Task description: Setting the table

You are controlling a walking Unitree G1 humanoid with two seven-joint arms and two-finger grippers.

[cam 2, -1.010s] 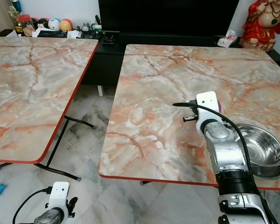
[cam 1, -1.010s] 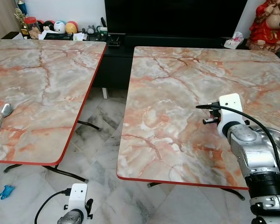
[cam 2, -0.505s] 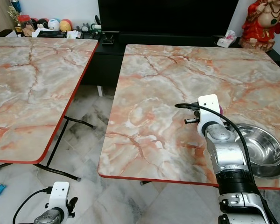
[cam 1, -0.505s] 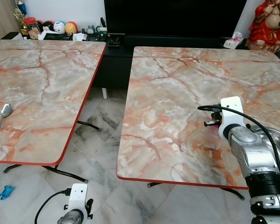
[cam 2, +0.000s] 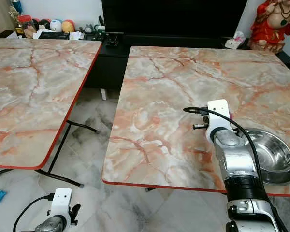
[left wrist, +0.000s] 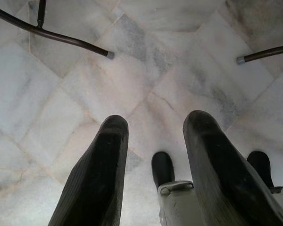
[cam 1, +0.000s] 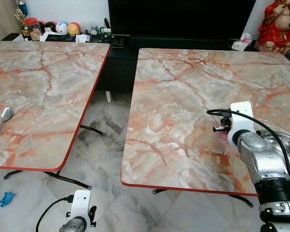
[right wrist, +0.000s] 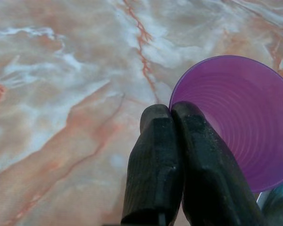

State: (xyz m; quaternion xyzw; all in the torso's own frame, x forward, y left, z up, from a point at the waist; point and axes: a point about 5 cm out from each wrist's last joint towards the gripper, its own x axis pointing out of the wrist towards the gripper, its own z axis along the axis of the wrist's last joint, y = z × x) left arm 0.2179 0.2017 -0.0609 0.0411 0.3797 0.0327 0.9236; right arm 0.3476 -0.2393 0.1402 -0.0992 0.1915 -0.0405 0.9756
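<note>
Right wrist view: right claw (right wrist: 172, 110) pinches the purple cup (right wrist: 236, 113) by its rim, keeping it upright above the bench (cam 1: 179, 96) beside the steel bowl (cam 2: 273, 154). Left claw (left wrist: 153, 136) hangs spread, idle.

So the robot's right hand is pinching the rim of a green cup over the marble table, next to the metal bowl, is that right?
Not quite: the cup is purple, not green, as the right wrist view shows. The rest holds: the right hand pinches its rim over the marble table, next to the metal bowl.

Bright, even indoor light; sharp focus; soft shadows.
</note>
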